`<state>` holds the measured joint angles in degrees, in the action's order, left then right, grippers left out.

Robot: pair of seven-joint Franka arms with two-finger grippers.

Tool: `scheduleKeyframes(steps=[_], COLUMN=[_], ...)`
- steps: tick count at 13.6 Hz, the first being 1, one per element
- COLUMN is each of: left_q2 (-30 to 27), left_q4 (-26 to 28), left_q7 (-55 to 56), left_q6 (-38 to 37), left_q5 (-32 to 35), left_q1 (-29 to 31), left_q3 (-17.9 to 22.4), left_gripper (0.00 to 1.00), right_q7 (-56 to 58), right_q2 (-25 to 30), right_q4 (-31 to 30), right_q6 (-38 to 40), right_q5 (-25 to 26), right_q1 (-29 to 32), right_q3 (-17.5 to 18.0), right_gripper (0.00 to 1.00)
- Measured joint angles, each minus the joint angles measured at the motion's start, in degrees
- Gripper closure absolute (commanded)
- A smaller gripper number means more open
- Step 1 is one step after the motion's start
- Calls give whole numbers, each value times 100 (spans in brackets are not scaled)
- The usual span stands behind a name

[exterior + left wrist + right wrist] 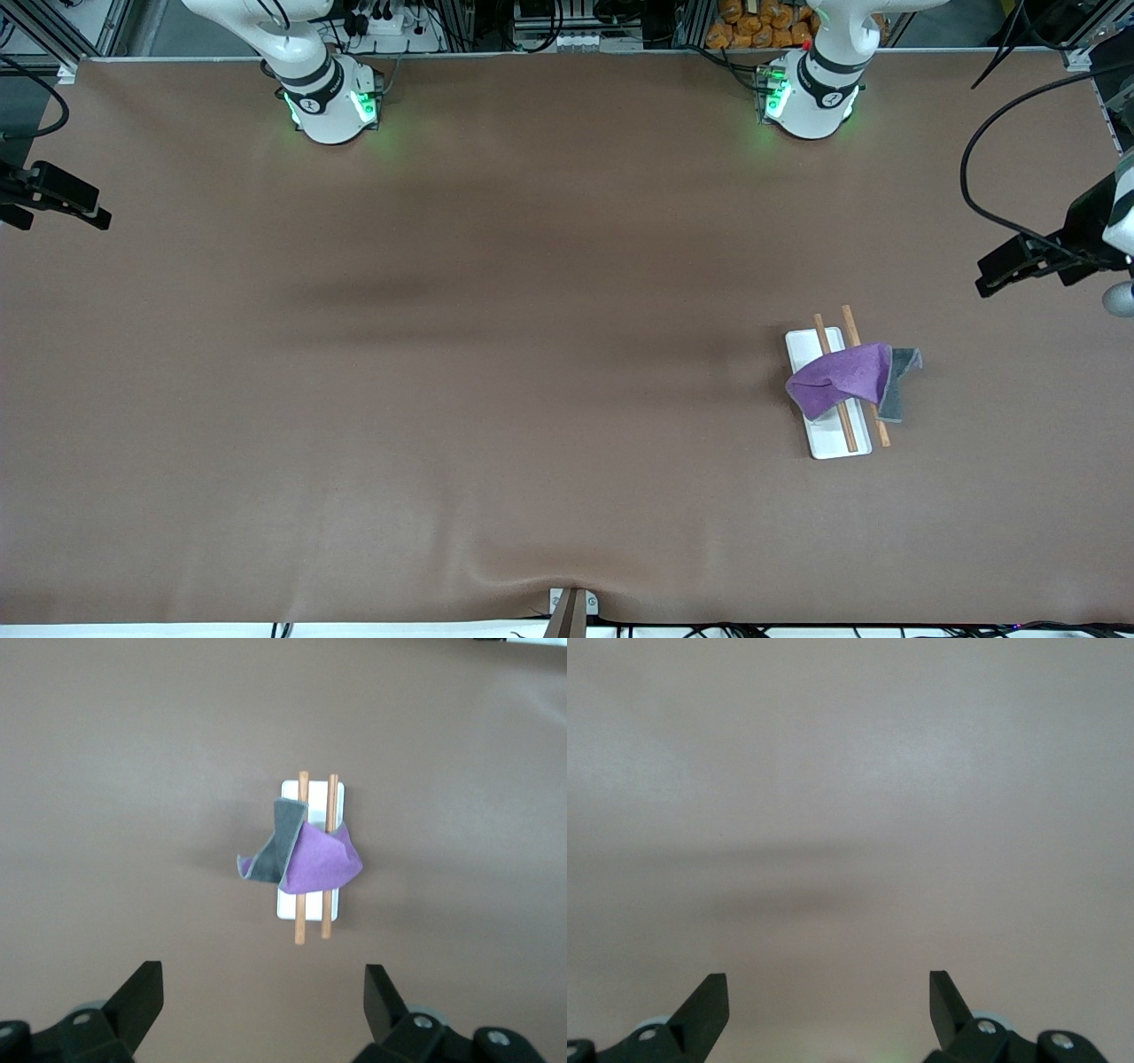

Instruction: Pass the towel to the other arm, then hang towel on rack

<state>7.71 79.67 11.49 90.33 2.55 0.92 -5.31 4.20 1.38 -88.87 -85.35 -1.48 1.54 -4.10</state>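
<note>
The purple towel (pixel 842 377) hangs over both brown wooden rods (pixel 849 427) of the rack, with its grey reverse (pixel 899 383) folded out on the side toward the left arm's end of the table. The rack's white base (pixel 833 440) lies on the table toward that end. The left wrist view shows the towel (pixel 323 861) and the rack (pixel 288 905) from high above. My left gripper (pixel 263 992) is open and empty, high up and apart from the towel. My right gripper (pixel 829 992) is open and empty over bare table.
The brown mat (pixel 496 354) covers the table. The two arm bases (pixel 332 102) (pixel 811 97) stand at the table edge farthest from the front camera. A small bracket (pixel 571 607) sits at the nearest edge.
</note>
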Motion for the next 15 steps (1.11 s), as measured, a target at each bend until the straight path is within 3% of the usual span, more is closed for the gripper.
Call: scheduleKeyframes(steps=[5,9,15], left_q2=[-66,-441,-536], left_q4=[13,336,621], left_q7=[-14,-19,-21], left_q6=[-300,-443,-448], left_q5=[-33,-161,-199], left_q1=[-128,-206,-570], left_q3=[161,199,403], left_gripper=[0,0,0], right_q7=[0,0,0], right_q2=[0,0,0], right_q4=[0,1,2], right_q6=[-24,-27,-27], right_q5=[0,0,0], right_q1=[0,0,-1], right_q3=[3,4,3], right_gripper=[0,0,0])
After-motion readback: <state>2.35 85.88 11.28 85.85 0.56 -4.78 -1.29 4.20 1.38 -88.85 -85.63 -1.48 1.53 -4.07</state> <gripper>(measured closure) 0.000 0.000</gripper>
